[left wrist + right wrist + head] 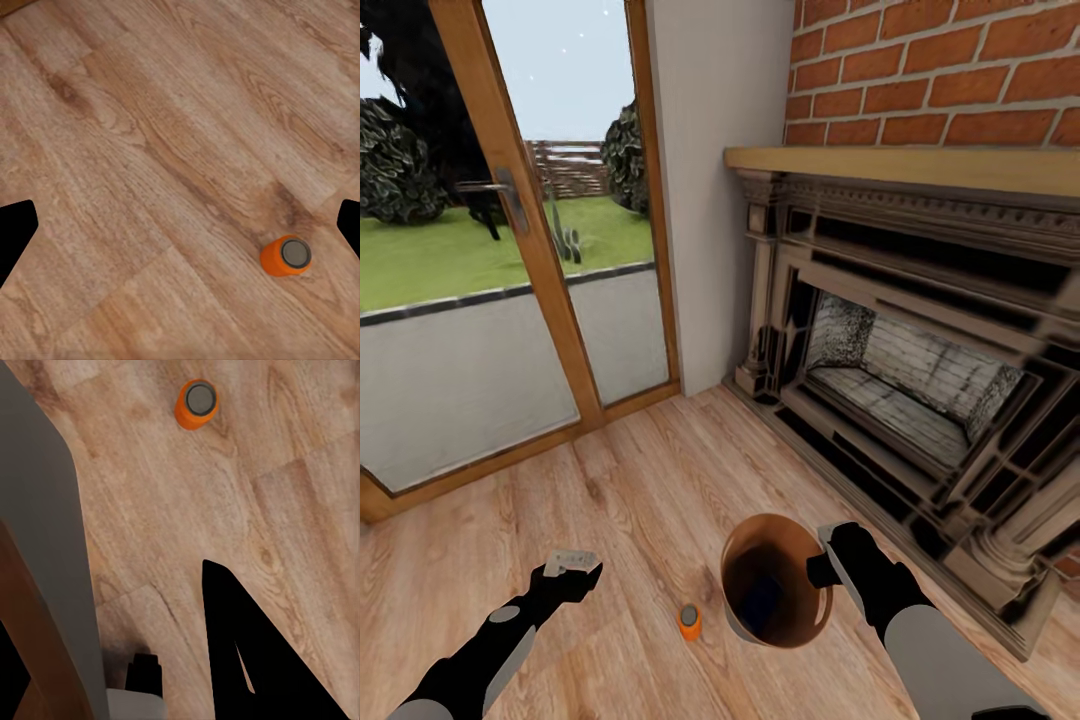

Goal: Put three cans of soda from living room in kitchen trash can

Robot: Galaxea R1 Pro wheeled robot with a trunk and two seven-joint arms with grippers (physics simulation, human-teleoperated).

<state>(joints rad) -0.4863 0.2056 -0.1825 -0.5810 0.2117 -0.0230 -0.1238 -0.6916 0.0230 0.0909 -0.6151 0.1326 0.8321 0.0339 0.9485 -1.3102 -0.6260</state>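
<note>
In the head view we see the right gripper (828,560) clamped on the rim of the trash can (772,620), which hangs tilted above the wood floor (640,480), its brown inside facing us. One orange soda can (690,621) stands upright on the floor just beside the bin, between the two arms. Our left gripper (572,562) hovers with fingers apart and holds nothing; in its wrist view we find the same can (286,255) off to one side. The brick fireplace (920,380) and a glazed door (510,230) stand beyond.
</note>
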